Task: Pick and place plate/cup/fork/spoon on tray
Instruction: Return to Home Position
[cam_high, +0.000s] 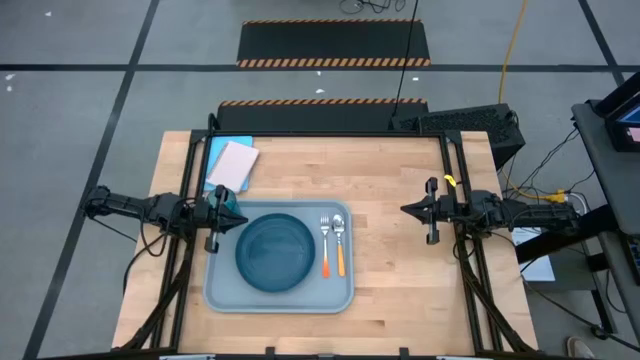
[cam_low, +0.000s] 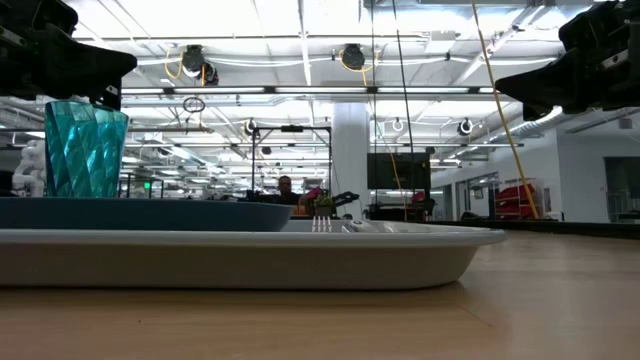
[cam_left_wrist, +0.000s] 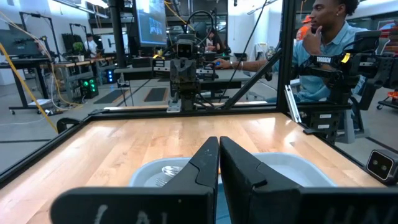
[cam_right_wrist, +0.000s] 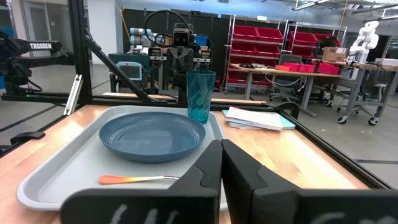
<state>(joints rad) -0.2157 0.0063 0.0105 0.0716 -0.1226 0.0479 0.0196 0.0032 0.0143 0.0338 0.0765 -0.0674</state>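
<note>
Fork (cam_high: 325, 246) and spoon (cam_high: 339, 244) apparently parallel, orange handles toward tray's (cam_high: 222, 290) near rim.

Left arm is reaching in level from the tabletop's left edge, its tool (cam_high: 222, 214) hanging above the surface with the fingers (cam_left_wrist: 205, 165) pressed together, nothing between them. Right arm is mirroring it from the right edge, well apart from the left; the right tool (cam_high: 412, 209) is pointing inward, its fingers (cam_right_wrist: 208, 168) likewise closed and holding nothing.

arms: dark, slender | left claw (cam_high: 222, 215): black | right claw (cam_high: 418, 209): black, yellow tag
</note>
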